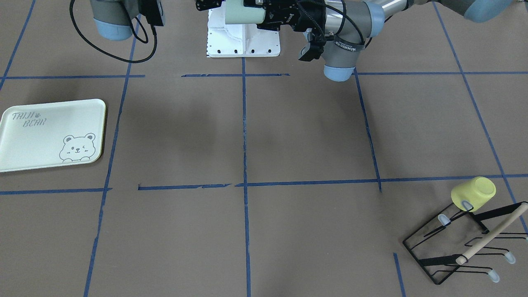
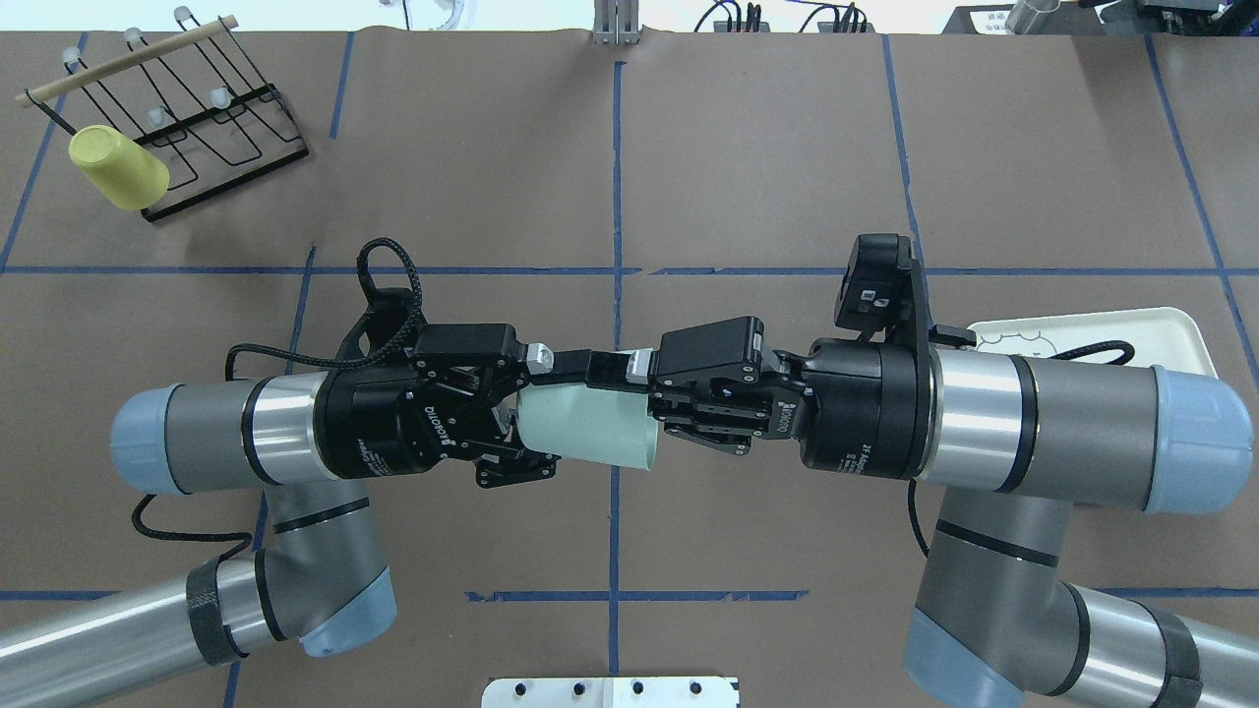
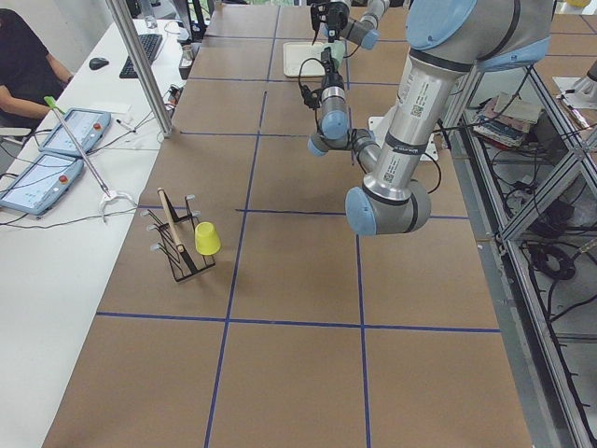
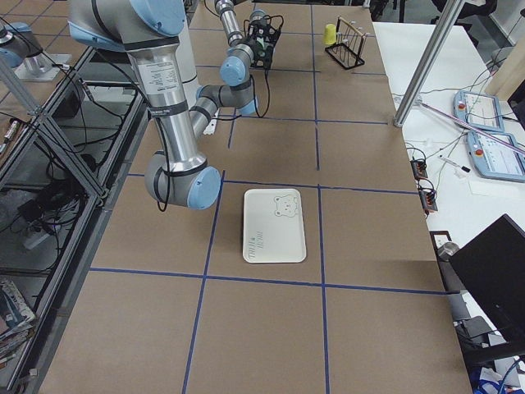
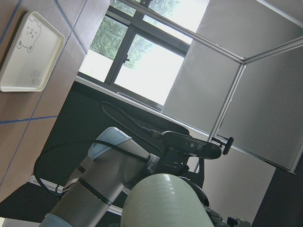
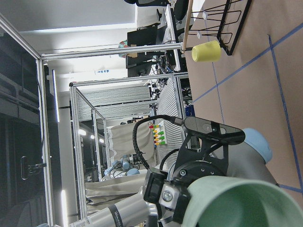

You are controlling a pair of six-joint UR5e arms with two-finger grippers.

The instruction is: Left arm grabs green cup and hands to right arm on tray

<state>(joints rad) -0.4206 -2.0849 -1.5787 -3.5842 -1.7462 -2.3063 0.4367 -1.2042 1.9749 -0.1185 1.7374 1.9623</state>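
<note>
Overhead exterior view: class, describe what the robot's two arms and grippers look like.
Both arms, left arm and right arm, are silver-grey tubes with pale blue joint caps and black bands. The left gripper and right gripper are black, white-lettered, with silver finger blocks. A black braided cable loops from the left wrist.

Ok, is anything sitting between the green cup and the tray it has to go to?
Nothing visible does. The green cup is up in the air mid-table, no object shows on the table between it and the tray, and the tray holds nothing.
</note>
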